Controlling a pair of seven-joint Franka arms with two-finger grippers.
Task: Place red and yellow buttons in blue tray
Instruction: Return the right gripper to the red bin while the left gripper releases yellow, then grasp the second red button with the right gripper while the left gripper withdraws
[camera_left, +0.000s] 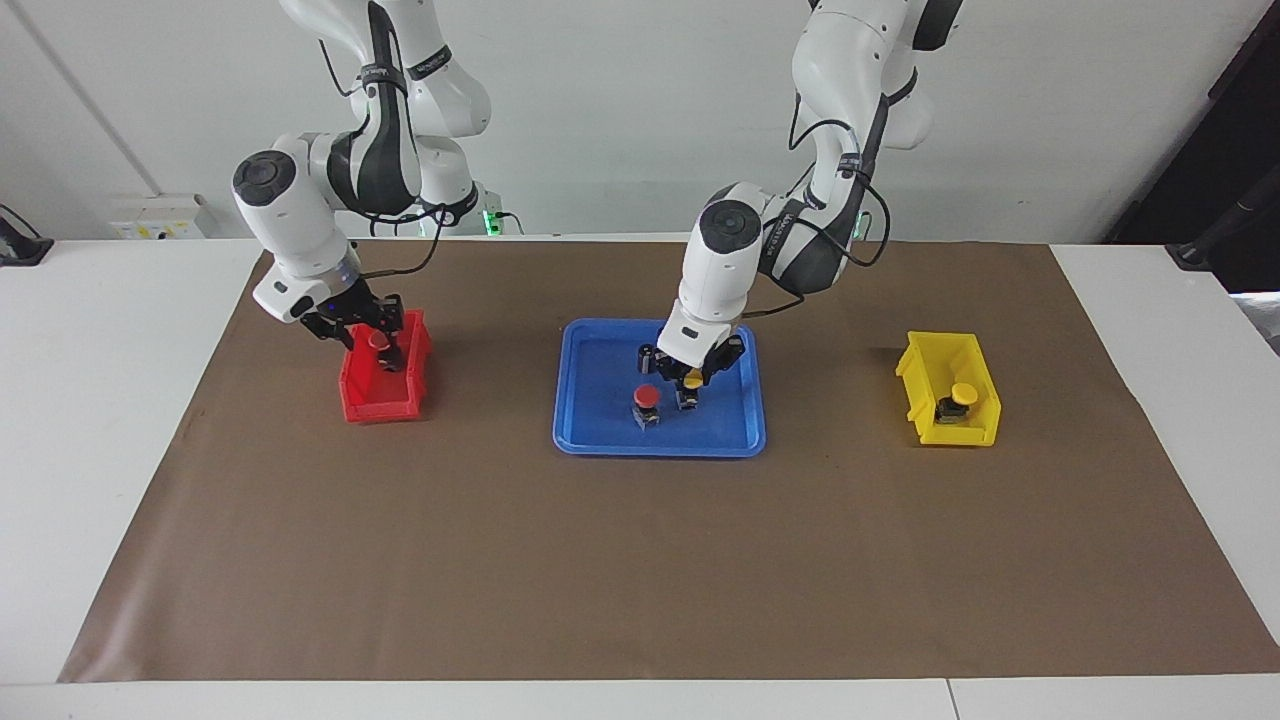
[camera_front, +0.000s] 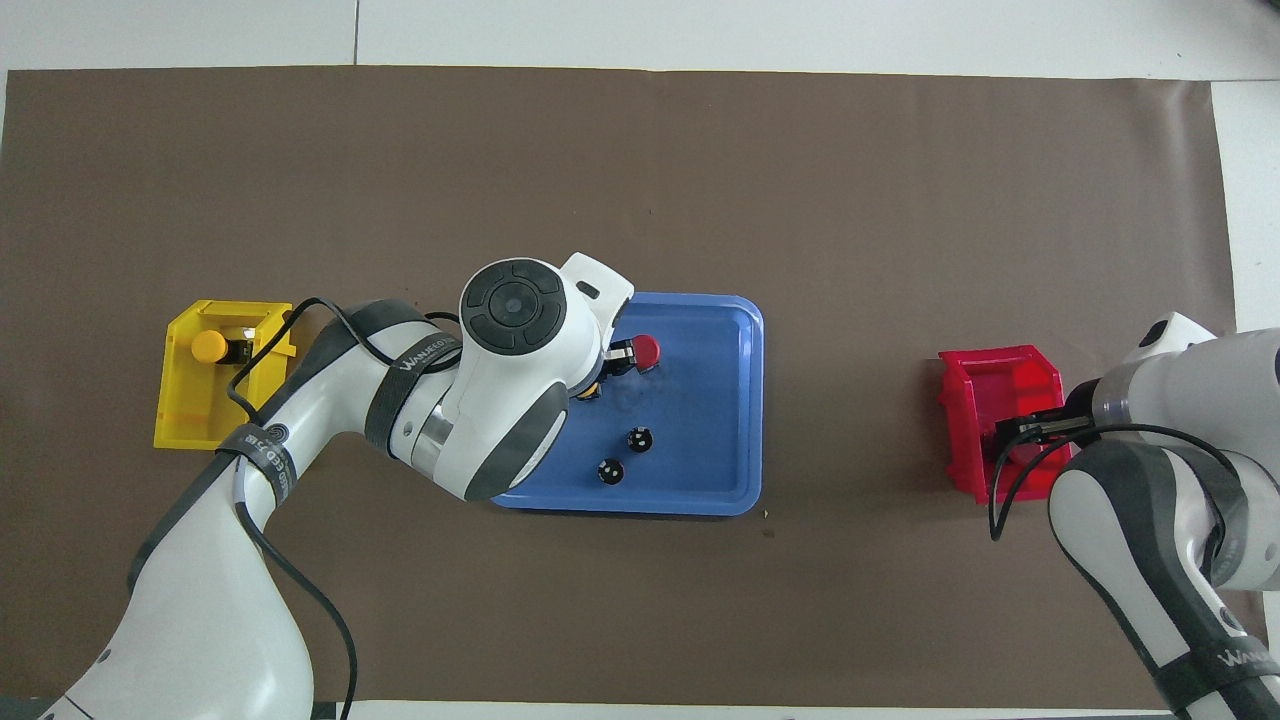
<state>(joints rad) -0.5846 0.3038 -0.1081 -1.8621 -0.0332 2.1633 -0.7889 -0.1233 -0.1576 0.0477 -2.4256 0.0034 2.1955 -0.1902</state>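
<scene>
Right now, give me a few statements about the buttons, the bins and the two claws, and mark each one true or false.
1. A red button and a yellow button are in the blue tray. True.
2. The yellow bin is empty. False: a second yellow button is in it.
3. The left claw is down at the yellow button in the tray. True.
4. The right claw hangs over the blue tray. False: it is down in the red bin, at another red button.
5. Two dark cylinders without coloured caps stand in the blue tray. True.
</scene>
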